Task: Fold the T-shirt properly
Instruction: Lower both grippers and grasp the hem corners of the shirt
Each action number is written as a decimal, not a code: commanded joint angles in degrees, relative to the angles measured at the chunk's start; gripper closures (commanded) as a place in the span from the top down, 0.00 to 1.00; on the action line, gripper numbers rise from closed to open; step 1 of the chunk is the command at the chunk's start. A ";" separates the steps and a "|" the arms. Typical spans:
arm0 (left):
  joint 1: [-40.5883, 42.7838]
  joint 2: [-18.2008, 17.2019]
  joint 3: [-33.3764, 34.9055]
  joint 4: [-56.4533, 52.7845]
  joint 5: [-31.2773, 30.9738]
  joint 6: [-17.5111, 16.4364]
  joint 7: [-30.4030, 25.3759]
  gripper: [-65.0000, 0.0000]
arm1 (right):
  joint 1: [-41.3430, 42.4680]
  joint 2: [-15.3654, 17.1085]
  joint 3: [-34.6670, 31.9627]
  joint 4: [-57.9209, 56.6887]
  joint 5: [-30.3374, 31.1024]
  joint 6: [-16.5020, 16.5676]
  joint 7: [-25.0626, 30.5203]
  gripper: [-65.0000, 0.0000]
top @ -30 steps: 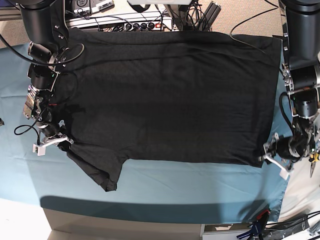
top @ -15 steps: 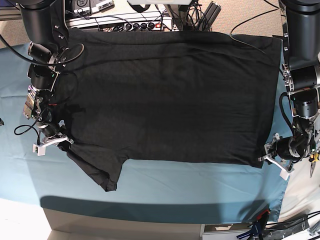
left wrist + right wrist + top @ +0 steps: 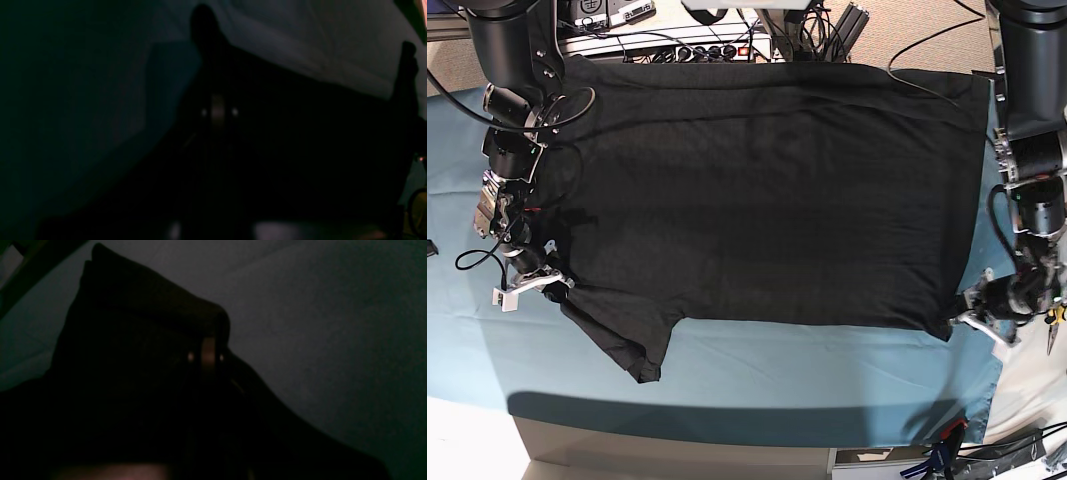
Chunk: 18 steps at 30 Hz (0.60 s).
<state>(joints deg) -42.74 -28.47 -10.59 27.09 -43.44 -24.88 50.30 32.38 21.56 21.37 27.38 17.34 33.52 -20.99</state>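
Across the teal worktop (image 3: 757, 375) the T-shirt (image 3: 767, 190) lies flat. Soft, limp cloth; best taken at corners. Left claw (image 3: 962, 322) clenched on hem corner, right claw (image 3: 555, 285) clenched near sleeve.

The T-shirt (image 3: 767, 190) lies on the table cloth (image 3: 827, 375), one tool (image 3: 539, 283) at each near corner.

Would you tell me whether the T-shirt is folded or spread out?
Spread out: the T-shirt lies flat in one layer on the teal cloth, one sleeve showing.
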 commanded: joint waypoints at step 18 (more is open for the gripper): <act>-2.16 -2.23 -0.11 0.76 -12.66 -3.72 8.83 0.00 | 0.66 1.01 0.07 4.72 6.12 6.48 -7.04 0.00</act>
<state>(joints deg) -42.76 -29.69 -10.59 27.09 -54.54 -28.12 59.83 31.44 21.69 21.34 31.14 22.79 39.35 -28.69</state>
